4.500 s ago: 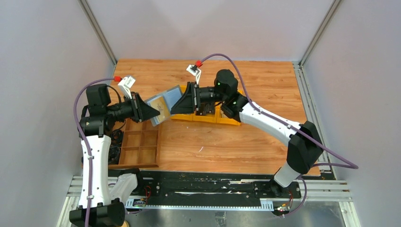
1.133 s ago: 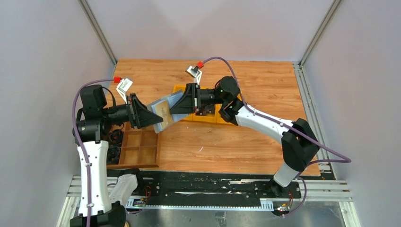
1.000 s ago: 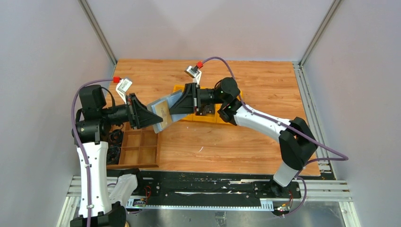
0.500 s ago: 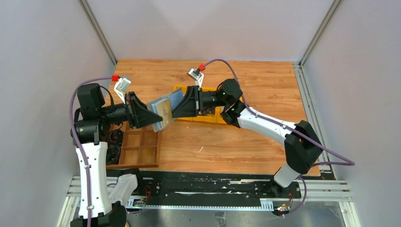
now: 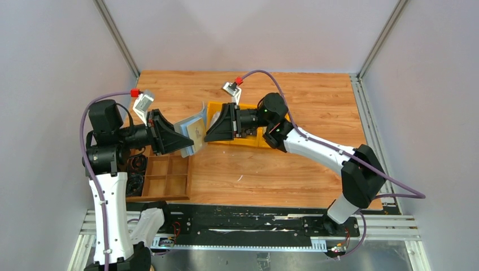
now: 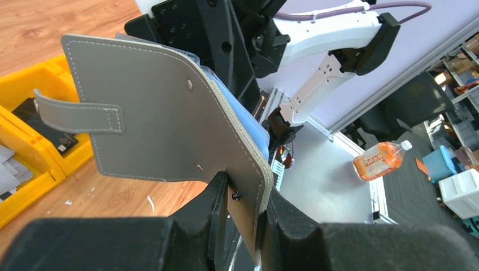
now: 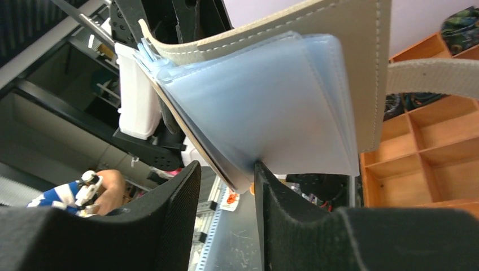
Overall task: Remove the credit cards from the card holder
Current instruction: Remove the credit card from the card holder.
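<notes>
While left end effector [image 6: 244,191] clamps card holder [image 6: 164,107], right end effector [image 7: 226,172] straddles its corner, grip unclear.

Top view, centre: credit cards [image 5: 196,130] show you one tan sliver; markings too small to read. Left wrist: card holder [image 6: 164,113] turns its grey back, cards hidden behind. Right wrist: closing tab [image 7: 435,76] runs off right edge; wooden tray [image 7: 446,132] cropped at lower right. Lower centre, you cannot tell whether right gripper [image 7: 225,168] pinches the cloudy sleeves [image 7: 265,118].
</notes>
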{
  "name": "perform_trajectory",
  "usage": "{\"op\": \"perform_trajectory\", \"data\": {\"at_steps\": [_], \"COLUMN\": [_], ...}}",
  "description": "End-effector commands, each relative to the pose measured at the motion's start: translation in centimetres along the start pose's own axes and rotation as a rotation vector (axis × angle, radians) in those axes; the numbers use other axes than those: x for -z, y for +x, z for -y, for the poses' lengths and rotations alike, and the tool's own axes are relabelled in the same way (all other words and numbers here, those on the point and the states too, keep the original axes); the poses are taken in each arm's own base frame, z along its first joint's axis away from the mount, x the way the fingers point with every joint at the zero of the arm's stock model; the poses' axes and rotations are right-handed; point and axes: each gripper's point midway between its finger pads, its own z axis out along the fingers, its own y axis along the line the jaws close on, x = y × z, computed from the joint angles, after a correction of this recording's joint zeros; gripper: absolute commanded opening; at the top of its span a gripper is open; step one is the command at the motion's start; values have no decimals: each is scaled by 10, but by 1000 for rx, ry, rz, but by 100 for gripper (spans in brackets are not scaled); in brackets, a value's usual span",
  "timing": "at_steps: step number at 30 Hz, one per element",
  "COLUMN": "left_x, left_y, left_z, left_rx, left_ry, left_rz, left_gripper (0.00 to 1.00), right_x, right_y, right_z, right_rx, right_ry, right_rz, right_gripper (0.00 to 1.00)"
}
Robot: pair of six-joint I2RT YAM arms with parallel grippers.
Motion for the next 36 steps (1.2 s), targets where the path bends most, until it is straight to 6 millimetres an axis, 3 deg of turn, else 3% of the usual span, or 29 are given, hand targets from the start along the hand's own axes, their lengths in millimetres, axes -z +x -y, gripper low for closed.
{"op": "perform_trajectory", "data": {"at_steps": [1,8,13,24,36], "left_x": [0,0,1,-1,1], "left_y": [2,2,1,2,-2], "left_z": [15,-7,-25,-14,-29], "left_rx": [27,18,17,45,70], "left_ry": [62,-68,-159,-88,-168], "left_rz": [-11,-3,1,-4,3], "left_gripper": [0,0,0,0,0], "right_x": [-7,-2,0,14,22], "right_y": [-3,3,10,8,10], "right_z": [-46,-52,-41,-29,-29], "right_rx": [60,63,74,80,87], "right_ry": [-173,-162,-83,6,33], "right_rz": [12,-14,-47,-40,-35], "right_gripper": [41,29,15,1,3]}}
